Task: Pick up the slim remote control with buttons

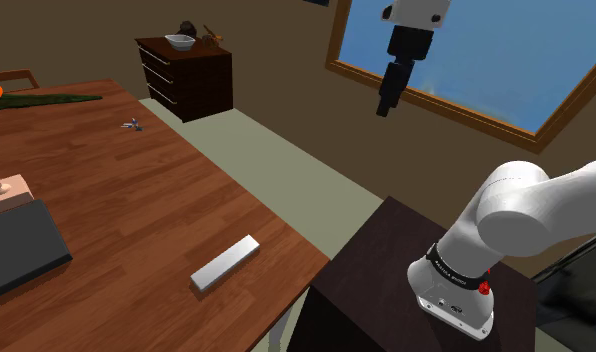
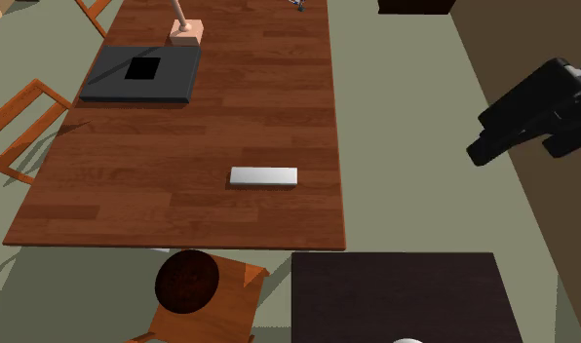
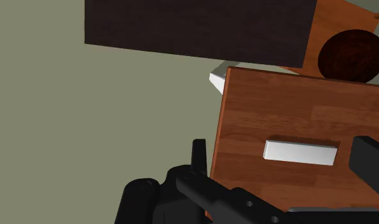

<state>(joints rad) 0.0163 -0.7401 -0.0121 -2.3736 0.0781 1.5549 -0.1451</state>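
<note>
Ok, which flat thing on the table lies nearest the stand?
The slim white remote; the larger dark grey slab lies far off beside the lamp base.

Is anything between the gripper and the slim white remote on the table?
Nothing visible. The gripper hangs over the floor beside the table; the remote lies alone near the table's edge.

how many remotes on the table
1. The white slim remote lies flat on the wooden table, near the edge by the stand. The table is partly cut off, so another may hide.
</note>
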